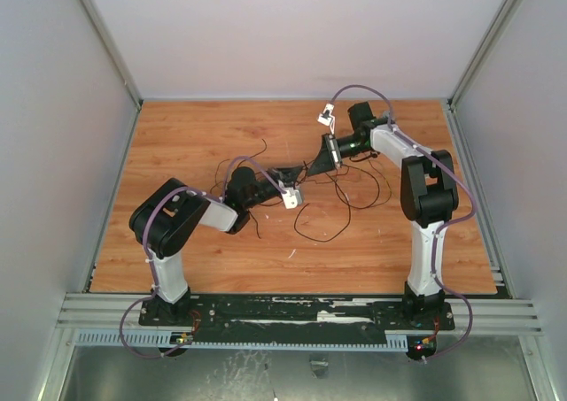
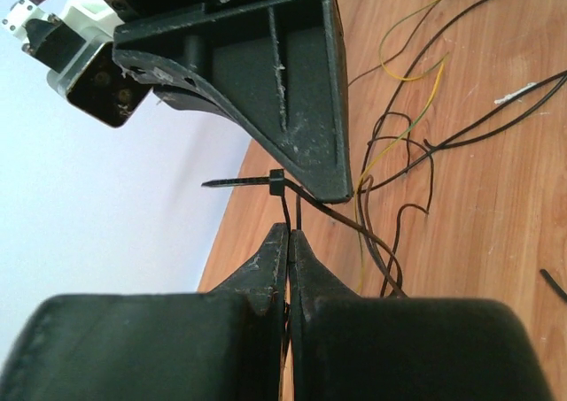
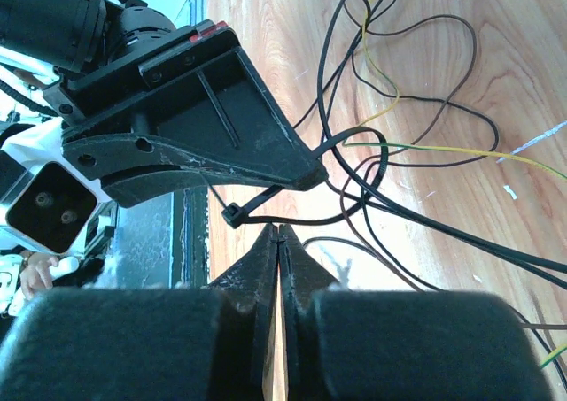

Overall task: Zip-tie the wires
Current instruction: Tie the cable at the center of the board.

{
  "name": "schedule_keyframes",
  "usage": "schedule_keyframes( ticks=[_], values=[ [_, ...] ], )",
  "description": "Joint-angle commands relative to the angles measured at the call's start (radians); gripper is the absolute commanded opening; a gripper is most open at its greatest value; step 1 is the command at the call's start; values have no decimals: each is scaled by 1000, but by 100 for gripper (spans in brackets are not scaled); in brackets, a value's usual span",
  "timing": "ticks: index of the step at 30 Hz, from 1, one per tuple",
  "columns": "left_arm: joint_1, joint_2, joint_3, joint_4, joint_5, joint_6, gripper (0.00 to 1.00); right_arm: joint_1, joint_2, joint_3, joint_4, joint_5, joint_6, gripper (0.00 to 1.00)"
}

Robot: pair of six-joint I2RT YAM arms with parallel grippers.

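Top external view: both arms are reaching over the wooden counter and meeting near its middle. The left claw and the right claw are pointing tip to tip, almost touching. The wires are sprawling in loose loops on the counter, just beside the right claw. Whatever is sitting between the 2 claws is too small to make out here.

Left wrist view: the left claw's fingers are pressing together. 2 thin black strands are rising from between their tips to the head of the zip tie, so this claw appears to be clamping the tie's strap. The tie's free tail is poking out to the left of the head, in the air. The right claw's tip is hanging just beside the head, and a dark wire is running from there down into the tangle on the counter.

Right wrist view: the right claw's fingers are also lying flat together, and I cannot tell whether anything is pinched between them. The tie's head is sitting just above and left of their tips. A wide, slack black loop seems to be running from it around several wires.

The step in hand looks like cinching, since the tie seems to be threaded but not yet tight. The next move is calling for the right claw to part, take the tail and draw it away from the head. Meanwhile the left claw needs to be holding steady, with no strand slipping out of the loop.
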Motion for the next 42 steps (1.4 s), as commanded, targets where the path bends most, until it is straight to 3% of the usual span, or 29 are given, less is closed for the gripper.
schedule_keyframes(
  ticks=[1,10,15,19,23,31,42],
  values=[
    [-22,6,23,42,21,-20,0,-2,-51,-23,86,-12,19,0],
    [-21,9,25,40,21,-37,0,-4,-63,-19,86,23,25,0],
    [-14,7,21,55,17,-88,0,-13,-86,-35,82,116,17,3],
    [-12,9,13,73,19,-101,0,-27,-179,-93,205,271,84,14],
    [-10,12,9,86,16,-106,0,-45,-287,-159,338,379,154,34],
    [-5,15,10,92,17,-117,0,-36,-384,-224,429,221,222,51],
    [-5,16,14,110,22,-143,0,34,-333,-211,374,248,194,53]
  ],
)
